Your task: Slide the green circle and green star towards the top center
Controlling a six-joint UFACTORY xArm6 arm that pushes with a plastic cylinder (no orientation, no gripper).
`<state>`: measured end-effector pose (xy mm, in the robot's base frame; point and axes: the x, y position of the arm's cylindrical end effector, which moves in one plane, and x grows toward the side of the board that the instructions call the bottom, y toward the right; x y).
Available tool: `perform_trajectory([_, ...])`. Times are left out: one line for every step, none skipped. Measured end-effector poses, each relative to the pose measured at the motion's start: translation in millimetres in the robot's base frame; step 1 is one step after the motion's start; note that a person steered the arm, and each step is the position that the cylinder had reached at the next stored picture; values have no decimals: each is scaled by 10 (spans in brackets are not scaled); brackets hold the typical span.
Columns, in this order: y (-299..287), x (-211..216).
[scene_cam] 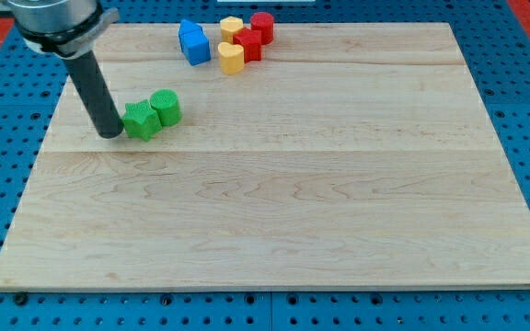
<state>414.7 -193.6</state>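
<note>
one tip [111,133] (mine) touching green star [141,120]

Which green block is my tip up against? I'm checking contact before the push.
The green star, on the left of the pair: my tip sits at its left side, while the green circle lies beyond it.

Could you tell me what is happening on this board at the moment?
My tip sits just at the view's left of the green star, which touches the green circle. Both are still at the board's left. A blue block, yellow blocks and red blocks cluster near the top center.
</note>
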Motion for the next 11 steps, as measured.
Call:
perform_trajectory([352,-27])
perform_trajectory([829,-367])
perform_trajectory([1052,-647])
perform_trajectory([1037,-745])
perform_trajectory([992,-800])
perform_trajectory([1001,-862])
perform_trajectory([1054,-970])
perform_trajectory([1059,-564])
perform_trajectory([1174,-276])
perform_trajectory([1503,-561])
perform_trajectory([1574,-901])
